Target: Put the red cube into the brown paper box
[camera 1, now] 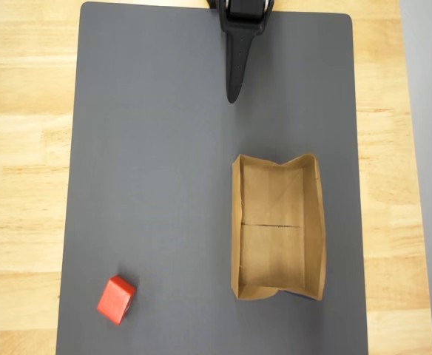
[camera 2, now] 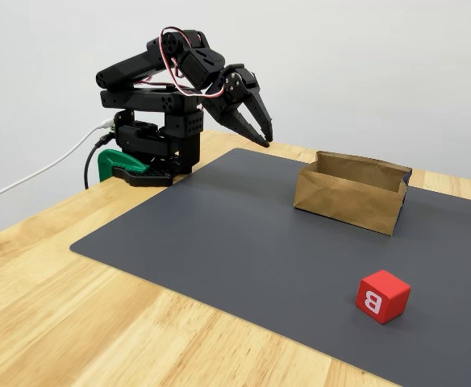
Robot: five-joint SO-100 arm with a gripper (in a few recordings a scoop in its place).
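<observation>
The red cube (camera 1: 116, 299) lies near the front left corner of the dark mat in the overhead view. In the fixed view the red cube (camera 2: 382, 296) sits front right and shows a white letter B on one face. The brown paper box (camera 1: 237, 222) stands open-topped and empty on the right half of the mat, a seam across its floor. In the fixed view the brown paper box (camera 2: 348, 201) is behind the cube. My black gripper (camera 1: 233, 95) hangs above the mat's far edge, folded back near the arm's base, shut and empty. In the fixed view my gripper (camera 2: 264, 137) is well away from both cube and box.
A dark grey mat (camera 1: 149, 148) covers most of the wooden table (camera 1: 24, 148). The arm's base (camera 2: 151, 153) is held at the table's far edge by a green clamp (camera 2: 114, 165), with a white cable (camera 2: 42, 173) trailing off to the left.
</observation>
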